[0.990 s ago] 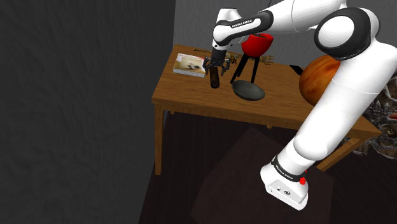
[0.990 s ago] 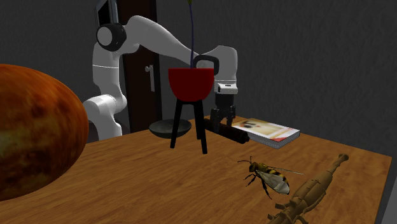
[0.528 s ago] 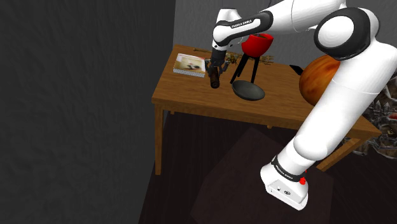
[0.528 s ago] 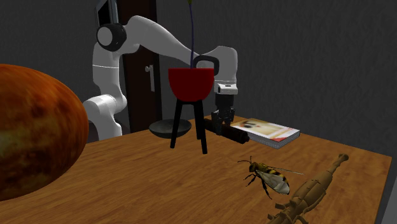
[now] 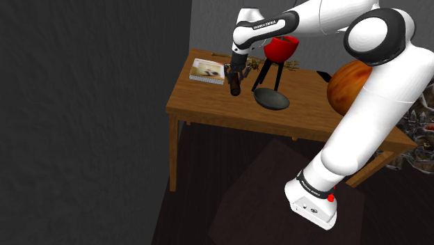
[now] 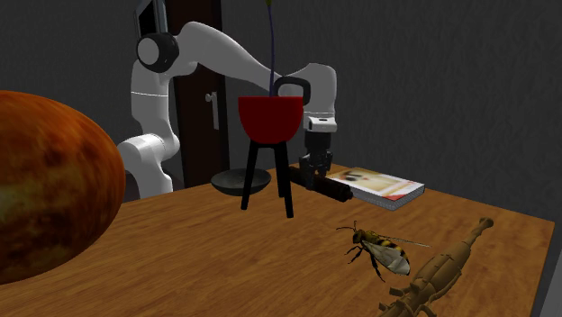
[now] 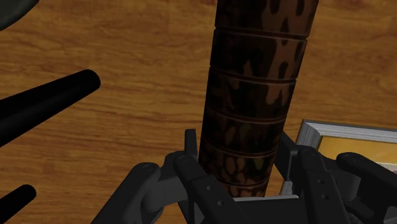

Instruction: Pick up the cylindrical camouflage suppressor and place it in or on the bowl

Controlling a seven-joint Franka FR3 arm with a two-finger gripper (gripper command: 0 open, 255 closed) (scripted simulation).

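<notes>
The suppressor is a dark brown camouflage cylinder with ringed segments. It lies low over the wooden table, beside a book. My gripper is shut on it, a finger pressed to each side near one end. In the shoulder view the gripper points straight down at the suppressor. Seen from the second exterior view, the gripper holds the suppressor just past the stand's legs. A dark shallow bowl rests on the table close by, toward the shoulder view's right, and appears again as the bowl behind the stand.
A red pot on a black tripod stand rises between gripper and bowl. The book lies beside the suppressor. A large orange-brown ball, a bee figure and a wooden launcher toy occupy the table. The table's edge is near.
The fingers stood apart around the suppressor a second ago and have closed on it. Since then the hand has crept up very slightly.
</notes>
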